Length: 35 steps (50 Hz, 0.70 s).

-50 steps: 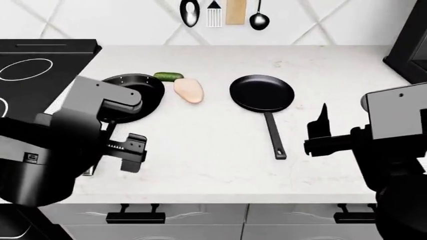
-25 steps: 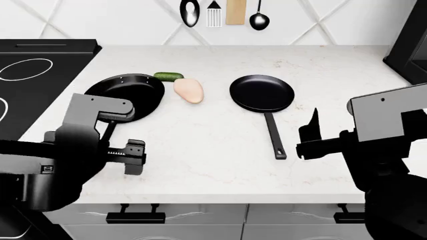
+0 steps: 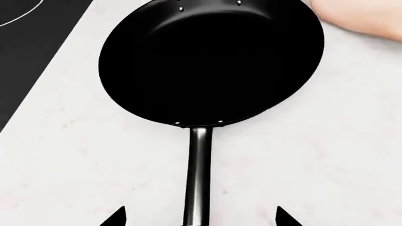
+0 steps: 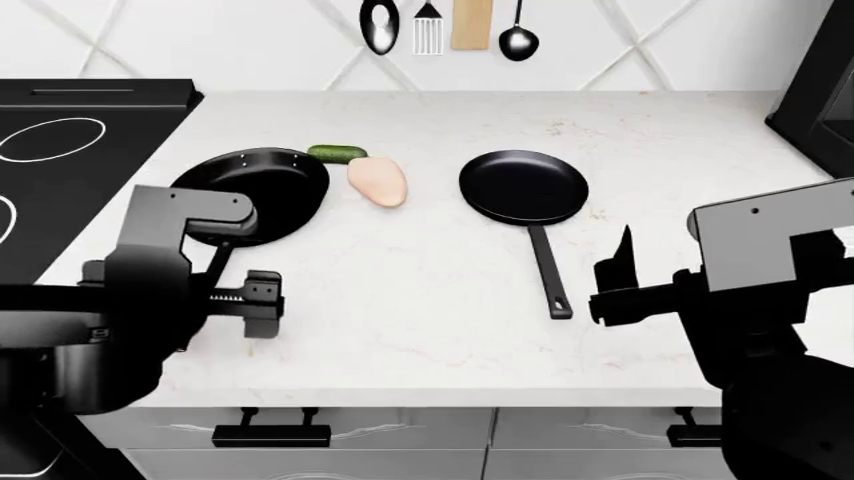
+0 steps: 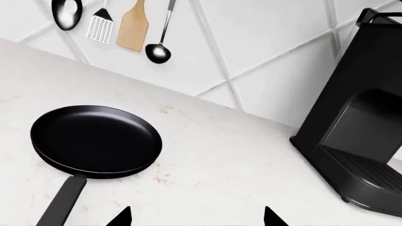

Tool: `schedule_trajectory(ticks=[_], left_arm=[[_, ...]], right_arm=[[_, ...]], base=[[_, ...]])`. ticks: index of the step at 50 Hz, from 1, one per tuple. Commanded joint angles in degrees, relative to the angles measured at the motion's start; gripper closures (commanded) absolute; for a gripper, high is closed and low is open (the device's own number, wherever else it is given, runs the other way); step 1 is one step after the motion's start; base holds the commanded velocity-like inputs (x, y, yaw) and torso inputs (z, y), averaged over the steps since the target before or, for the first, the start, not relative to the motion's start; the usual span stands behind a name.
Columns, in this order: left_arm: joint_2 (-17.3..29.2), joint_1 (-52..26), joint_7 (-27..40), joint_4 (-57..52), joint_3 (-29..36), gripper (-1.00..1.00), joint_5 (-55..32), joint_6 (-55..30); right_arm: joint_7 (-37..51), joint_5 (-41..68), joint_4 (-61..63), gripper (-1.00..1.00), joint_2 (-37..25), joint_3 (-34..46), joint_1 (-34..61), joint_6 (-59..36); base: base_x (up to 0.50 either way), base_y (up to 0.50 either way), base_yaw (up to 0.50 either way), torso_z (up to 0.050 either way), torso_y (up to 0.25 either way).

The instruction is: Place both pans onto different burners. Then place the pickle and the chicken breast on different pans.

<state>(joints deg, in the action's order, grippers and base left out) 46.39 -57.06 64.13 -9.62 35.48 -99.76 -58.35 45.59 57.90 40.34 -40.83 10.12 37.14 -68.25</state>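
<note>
Left gripper [image 3: 197, 217]: jaws spread wide, empty, fingertips either side of the left pan's [image 4: 254, 192] handle [image 3: 197, 176] near its free end, not touching it. Pan bowl straight ahead of the gripper, on the white counter [image 4: 441, 300], beside the stovetop [image 4: 60, 165]. Burner outlines [image 4: 51, 137] beyond the pan, on the black glass; not occupied.

Chicken [image 4: 378, 181] just past the left pan's far rim, to one side; pickle [image 4: 336, 153] touching or nearly touching the chicken's far end. Both on the counter, not in a pan.

Right gripper [image 5: 196, 217]: jaws apart, nothing held, above the counter. Right pan [image 5: 95, 140] ahead of it and off to the inner side, handle [image 4: 547, 270] pointing back toward the counter's near edge, handle end just beside the gripper, apart from it. Black appliance [image 5: 358, 127] to the gripper's outer side. Utensils [image 4: 447, 27] on the wall behind.
</note>
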Motion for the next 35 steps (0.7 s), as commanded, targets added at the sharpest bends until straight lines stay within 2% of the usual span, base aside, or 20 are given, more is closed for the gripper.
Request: schedule_trajectory(ticks=[1,11,24,35], left_arm=[[-0.29,-0.62,2.44,3.09,3.91,-1.0,3.92,-4.0],[-1.69,-0.88,2.18,4.4,6.04,-1.0,6.23,-4.99],[-2.66,2.82,-3.49,5.7,6.95,-1.0,10.84,-1.11],[-3.14,4.23,-5.38,6.41,7.4,-1.0,12.08,0.25]], right_arm=[[-0.44,-0.63,-0.35,-1.0,-0.3,0.35,-0.68,1.05],[-0.11,-0.13,-0.15,-1.0,-0.54,0.09,-0.94,1.06],[-0.85,-1.28,-0.78,-1.0,-0.61,1.19,-1.27,2.22],[-0.62,-1.13,-0.57,-1.0,-0.82,1.18,-1.99,2.54]], base=[[0.0,0.0,0.0,0.0,0.0],[0.0,0.0,0.0,-0.002,0.0],[0.0,0.0,0.0,-0.002,0.0],[0.0,0.0,0.0,-0.002,0.0]])
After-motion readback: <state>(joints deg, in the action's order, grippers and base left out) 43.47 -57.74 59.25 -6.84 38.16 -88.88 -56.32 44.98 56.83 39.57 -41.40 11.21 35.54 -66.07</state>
